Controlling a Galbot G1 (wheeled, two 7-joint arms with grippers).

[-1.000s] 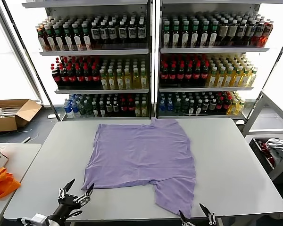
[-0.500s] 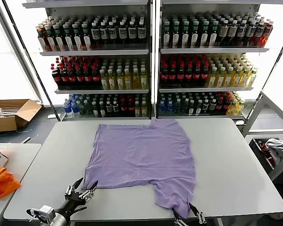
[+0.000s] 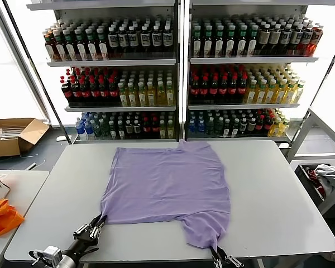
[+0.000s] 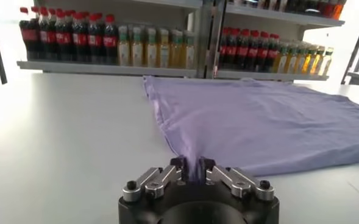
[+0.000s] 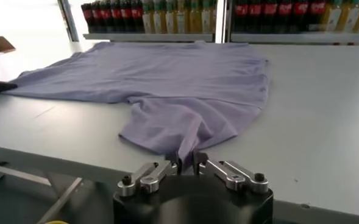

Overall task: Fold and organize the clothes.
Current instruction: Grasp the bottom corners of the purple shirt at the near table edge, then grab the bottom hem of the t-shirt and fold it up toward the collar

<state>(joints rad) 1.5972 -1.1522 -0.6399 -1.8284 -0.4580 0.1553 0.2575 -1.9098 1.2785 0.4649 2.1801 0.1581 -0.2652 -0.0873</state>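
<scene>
A lavender T-shirt (image 3: 167, 187) lies spread flat on the grey table (image 3: 279, 206), plain side up. My left gripper (image 3: 99, 225) is shut on the shirt's near left corner at the table's front; the wrist view shows the fabric (image 4: 270, 115) pinched in my left gripper (image 4: 192, 166). My right gripper (image 3: 218, 249) is shut on the tip of the shirt's near right flap at the front edge; the right wrist view shows the shirt (image 5: 167, 79) drawn into the right gripper (image 5: 186, 159).
Shelves of bottled drinks (image 3: 178, 72) stand behind the table. A bright orange fabric item (image 3: 3, 215) lies on a side table at the left. A cardboard box (image 3: 11, 134) sits on the floor at the left. A bin with cloth (image 3: 324, 178) is at the right.
Both grippers moved in to the shirt's near edge and shut on it, the left on the near left corner, the right on the near right flap's tip.
</scene>
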